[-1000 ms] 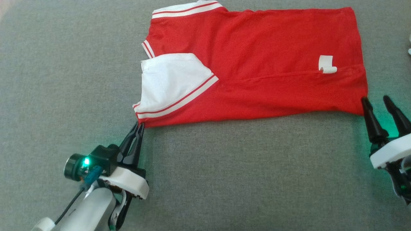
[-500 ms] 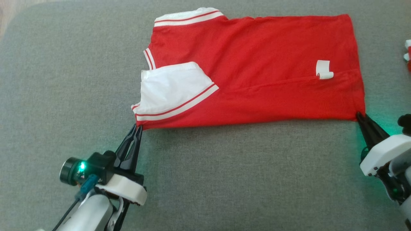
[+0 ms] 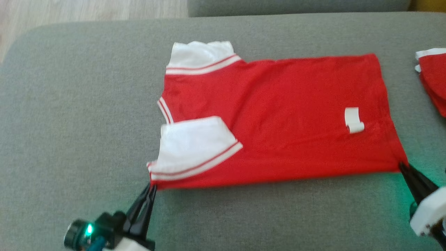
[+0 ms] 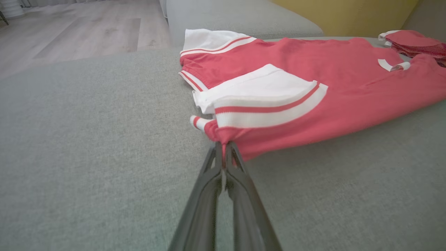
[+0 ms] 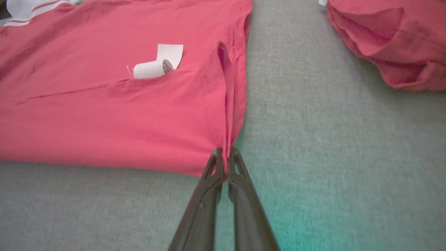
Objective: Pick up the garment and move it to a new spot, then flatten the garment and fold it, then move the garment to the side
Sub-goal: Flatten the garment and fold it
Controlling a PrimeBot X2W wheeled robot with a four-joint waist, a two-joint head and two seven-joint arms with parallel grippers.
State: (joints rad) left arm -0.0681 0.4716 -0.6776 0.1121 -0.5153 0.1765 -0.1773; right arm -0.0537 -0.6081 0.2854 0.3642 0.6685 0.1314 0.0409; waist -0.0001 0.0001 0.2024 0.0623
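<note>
A wide grey fabric cushion (image 3: 69,122) spans most of the head view, with pale wooden floor (image 3: 87,10) in the upper left corner (the left wrist view also shows a yellow surface (image 4: 348,14) at its upper right). The garment (image 3: 278,104), a red shirt, lies flat across the centre of the frame, with its white, red-striped sleeve (image 3: 195,146) folded over at centre left. A second red garment (image 3: 433,80) sits bunched at the right edge, apart from the first. A curled white tag (image 3: 353,120) lies on the shirt right of centre; its print is too small to read. The left gripper (image 3: 151,187), at lower left, is pinched closed on the shirt's lower left corner. The right gripper (image 3: 402,166), at lower right, is pinched closed on its lower right corner.
</note>
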